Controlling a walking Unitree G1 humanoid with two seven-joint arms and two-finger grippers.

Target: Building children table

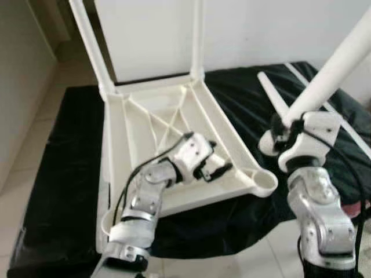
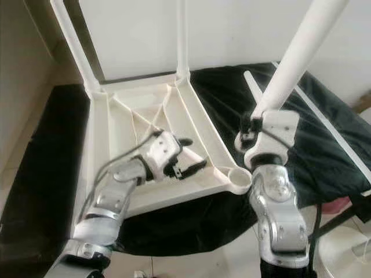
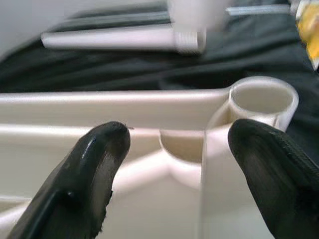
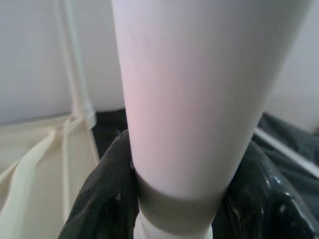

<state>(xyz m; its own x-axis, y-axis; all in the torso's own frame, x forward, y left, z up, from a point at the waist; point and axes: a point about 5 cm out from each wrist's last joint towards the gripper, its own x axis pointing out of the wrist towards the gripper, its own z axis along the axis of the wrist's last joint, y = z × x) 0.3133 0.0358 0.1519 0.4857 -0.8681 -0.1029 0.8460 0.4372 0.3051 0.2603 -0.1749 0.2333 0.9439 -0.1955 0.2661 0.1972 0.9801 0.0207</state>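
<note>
A white children's table top (image 1: 113, 152) lies upside down on a black cloth, its ribbed underside facing up. Two white legs (image 1: 90, 40) stand up from its far corners. The empty round socket (image 1: 267, 183) at the near right corner is also seen close up as socket (image 3: 261, 97). My left gripper (image 1: 223, 168) moves open above the frame, just left of that socket, its fingertips (image 3: 102, 149) spread with nothing between them. My right gripper (image 1: 284, 130) is shut on a thick white leg (image 1: 336, 69) that slants up to the right, above and right of the socket; the fingers (image 4: 102, 199) clamp its lower end.
Another white leg (image 1: 272, 95) lies on the black cloth (image 1: 64, 191) behind my right gripper, and a thin white rod (image 1: 339, 119) lies further right. A white wall stands behind. Pale floor tiles border the cloth on the left and in front.
</note>
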